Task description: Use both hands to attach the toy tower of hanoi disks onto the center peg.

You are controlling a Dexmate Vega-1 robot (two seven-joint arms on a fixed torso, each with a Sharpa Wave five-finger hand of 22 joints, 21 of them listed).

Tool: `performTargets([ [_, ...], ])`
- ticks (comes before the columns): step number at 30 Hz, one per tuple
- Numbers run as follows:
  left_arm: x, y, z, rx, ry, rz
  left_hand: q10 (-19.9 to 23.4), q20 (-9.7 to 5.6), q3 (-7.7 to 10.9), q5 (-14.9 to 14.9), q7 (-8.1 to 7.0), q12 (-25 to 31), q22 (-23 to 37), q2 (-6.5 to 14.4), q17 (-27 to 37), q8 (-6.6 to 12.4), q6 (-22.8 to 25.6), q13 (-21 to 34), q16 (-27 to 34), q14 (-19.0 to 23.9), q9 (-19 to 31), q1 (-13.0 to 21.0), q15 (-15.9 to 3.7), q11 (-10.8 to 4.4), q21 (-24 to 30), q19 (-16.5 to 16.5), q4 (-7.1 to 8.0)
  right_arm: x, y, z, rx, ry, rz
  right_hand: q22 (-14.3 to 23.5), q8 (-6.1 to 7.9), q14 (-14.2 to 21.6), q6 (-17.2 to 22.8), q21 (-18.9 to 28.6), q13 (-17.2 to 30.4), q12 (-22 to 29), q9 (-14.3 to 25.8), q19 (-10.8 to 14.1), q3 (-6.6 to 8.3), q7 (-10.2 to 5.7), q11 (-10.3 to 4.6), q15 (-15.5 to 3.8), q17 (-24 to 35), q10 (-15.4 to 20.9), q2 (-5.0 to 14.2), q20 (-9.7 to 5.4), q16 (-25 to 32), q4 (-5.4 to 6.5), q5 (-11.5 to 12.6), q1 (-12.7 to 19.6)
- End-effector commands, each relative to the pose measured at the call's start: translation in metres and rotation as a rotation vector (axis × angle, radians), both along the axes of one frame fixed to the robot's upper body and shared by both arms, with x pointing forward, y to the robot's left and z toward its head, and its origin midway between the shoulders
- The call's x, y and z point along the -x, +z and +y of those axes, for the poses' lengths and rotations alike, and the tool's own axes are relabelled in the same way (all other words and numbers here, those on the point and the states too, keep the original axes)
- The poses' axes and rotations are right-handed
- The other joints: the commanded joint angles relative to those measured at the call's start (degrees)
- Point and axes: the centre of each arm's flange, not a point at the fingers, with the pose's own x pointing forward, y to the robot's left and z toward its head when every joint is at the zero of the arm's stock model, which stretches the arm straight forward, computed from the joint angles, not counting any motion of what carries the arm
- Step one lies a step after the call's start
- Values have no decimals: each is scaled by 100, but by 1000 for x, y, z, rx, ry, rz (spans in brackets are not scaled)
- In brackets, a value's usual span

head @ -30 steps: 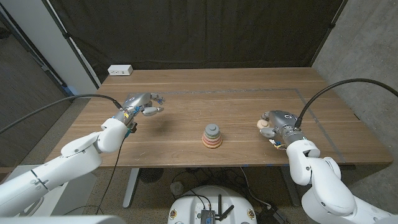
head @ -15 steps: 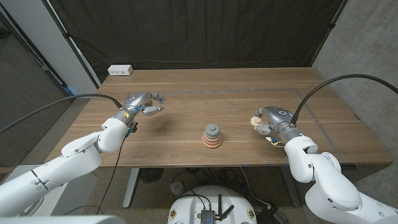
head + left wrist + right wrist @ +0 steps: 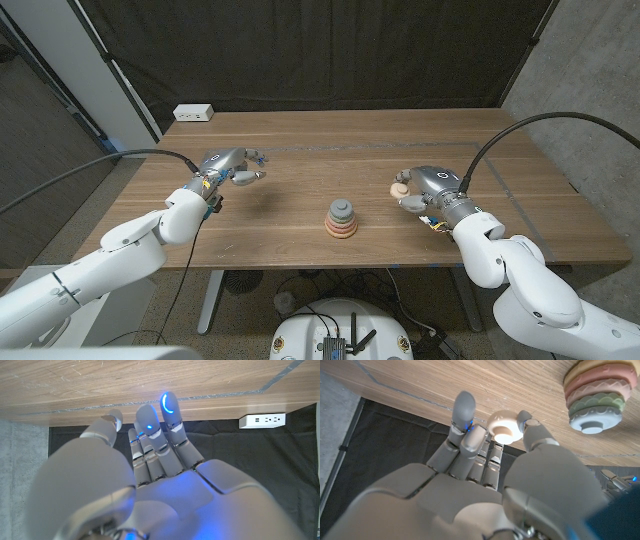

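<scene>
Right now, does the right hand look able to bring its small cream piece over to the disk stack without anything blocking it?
Probably yes. The right hand pinches the cream piece, and only bare table lies between it and the disk stack. The left hand sits on the stack's far side.

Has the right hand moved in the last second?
Yes. The right hand, holding the small cream piece, has travelled toward the disk stack at the table's middle, closing the gap.
</scene>
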Motion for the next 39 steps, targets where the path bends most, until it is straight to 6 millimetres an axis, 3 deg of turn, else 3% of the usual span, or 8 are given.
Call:
performTargets([
  [1, 2, -4, -1, 12, 1, 4, -31, -663, 61, -9, 4, 5, 18, 26, 28, 4, -16, 31, 29, 39, 24, 28, -2, -10, 35, 54, 1, 2, 9, 15, 31, 91, -7, 13, 10, 57, 180, 37, 23, 16, 26, 45, 118, -128, -365, -16, 18, 414, 282, -100, 13, 93, 32, 365],
  [39, 1, -4, -4, 18, -13, -10, -61, -645, 71, -93, -5, 20, 39, 59, 83, 1, -62, 65, 68, 19, 46, 122, -2, -22, 48, 12, 14, -3, 34, 70, 146, 324, -34, 6, -10, 66, 171, 64, 33, -27, 20, 43, 143, -137, -363, -17, 16, 475, 288, -100, 16, 102, 78, 422],
])
